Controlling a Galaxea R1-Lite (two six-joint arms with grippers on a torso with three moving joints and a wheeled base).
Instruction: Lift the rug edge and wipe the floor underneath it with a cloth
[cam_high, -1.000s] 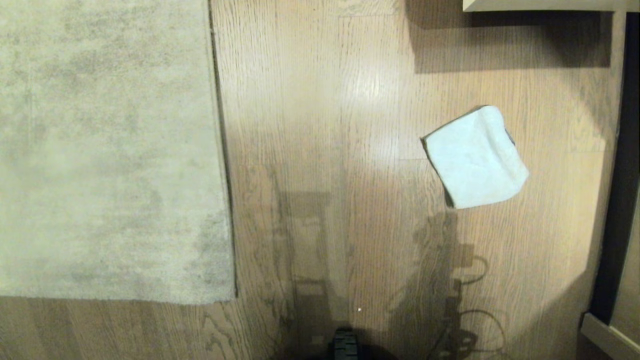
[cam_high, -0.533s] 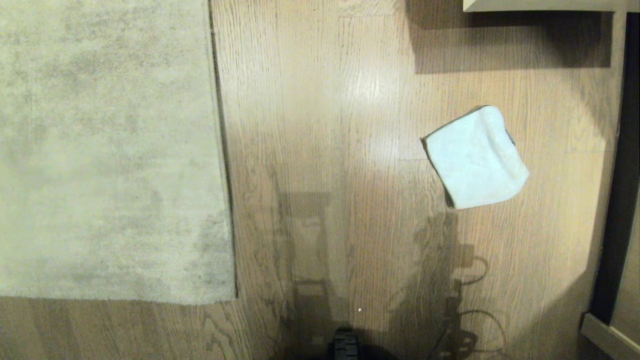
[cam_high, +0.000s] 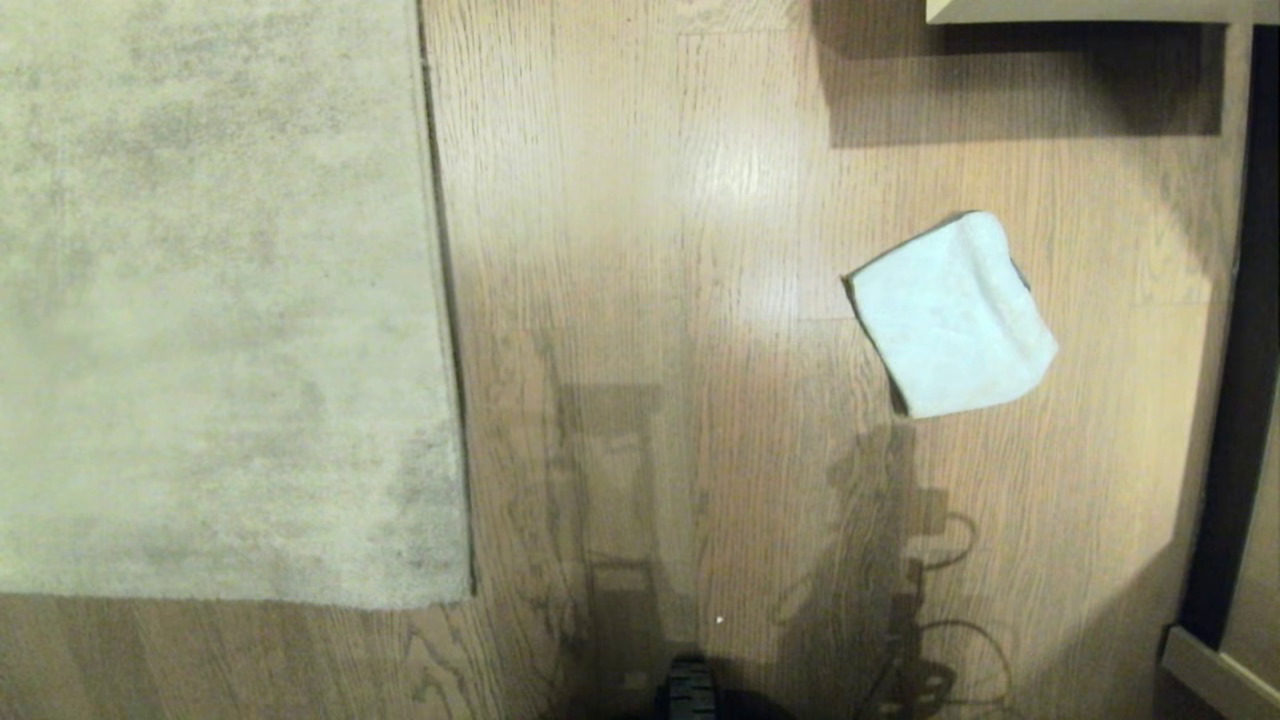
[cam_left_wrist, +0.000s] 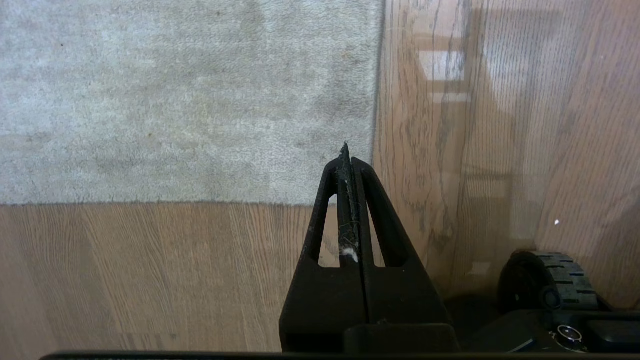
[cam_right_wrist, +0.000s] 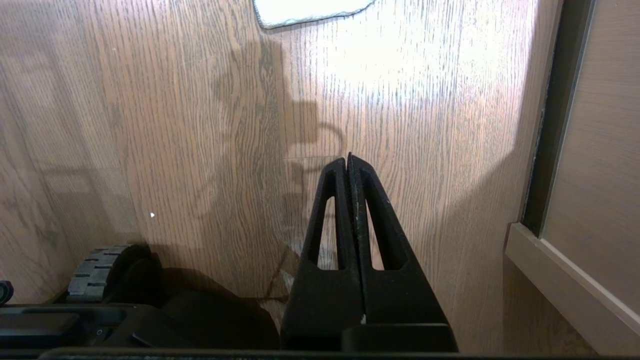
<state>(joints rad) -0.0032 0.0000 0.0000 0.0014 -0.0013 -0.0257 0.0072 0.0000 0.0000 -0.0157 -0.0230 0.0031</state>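
A mottled beige-grey rug (cam_high: 210, 300) lies flat on the left of the head view, its straight rug edge (cam_high: 442, 300) running down to a near corner (cam_high: 462, 596). Wood-grain floor (cam_high: 640, 250) fills the middle. A pale mint-blue cloth (cam_high: 950, 315) lies flat on the floor at the right. Neither arm shows in the head view. The left gripper (cam_left_wrist: 346, 150) hangs shut and empty above the rug (cam_left_wrist: 190, 100) corner. Over bare floor (cam_right_wrist: 200, 125) the right gripper (cam_right_wrist: 348, 159) is shut and empty, with the cloth's near edge (cam_right_wrist: 305, 11) well ahead of it.
A pale furniture edge (cam_high: 1080, 10) sits at the far right and a cabinet base (cam_high: 1215, 670) with a dark gap stands along the right side. My base wheel (cam_high: 692, 690) shows at the near edge. Arm shadows fall on the floor in front.
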